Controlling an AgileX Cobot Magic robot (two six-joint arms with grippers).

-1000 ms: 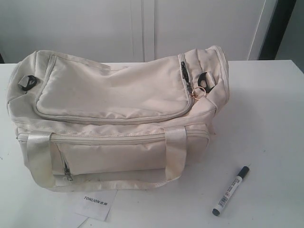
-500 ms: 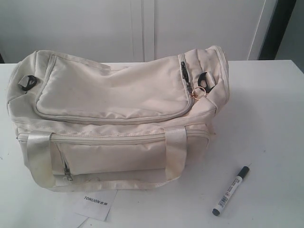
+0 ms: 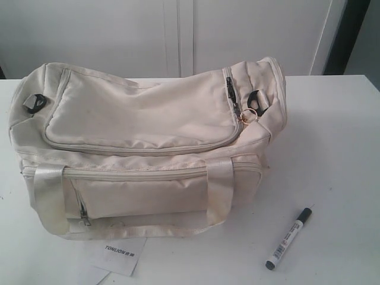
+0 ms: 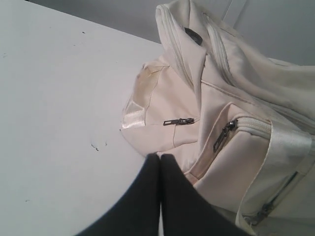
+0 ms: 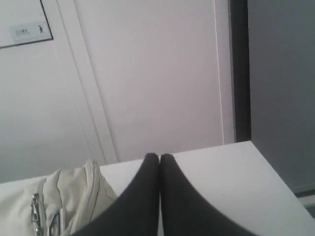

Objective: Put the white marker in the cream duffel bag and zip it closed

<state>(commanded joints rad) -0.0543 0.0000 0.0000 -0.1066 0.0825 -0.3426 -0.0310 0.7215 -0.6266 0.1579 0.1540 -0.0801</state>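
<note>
Slippage is the nearest risk: the white marker lies flat on the worktop at about 4 o'clock from the cream duffel bag, well apart from it, cap end towards 1 o'clock. Its slim round barrel could roll away or squirt out of a pinch that lands off-centre. Just beside the bag's near edge, at about 7 o'clock, two white paper tags poke out and could be taken for the target. The bag's curved top zipper looks fully closed, its pull lying at the 2 o'clock end next to a gold ring. So the bag likely has to be opened first, and the soft fabric may bunch or slide along the worktop instead of letting the slider run unless something steadies it. The left jaws are pressed together on nothing, hanging near one end of the bag. The right jaws are likewise closed and empty, pointing past a corner of the bag at the wall. Neither arm shows in the exterior view. Counted: one marker, one bag, two tags, two black buckles, two pairs of jaws.
</note>
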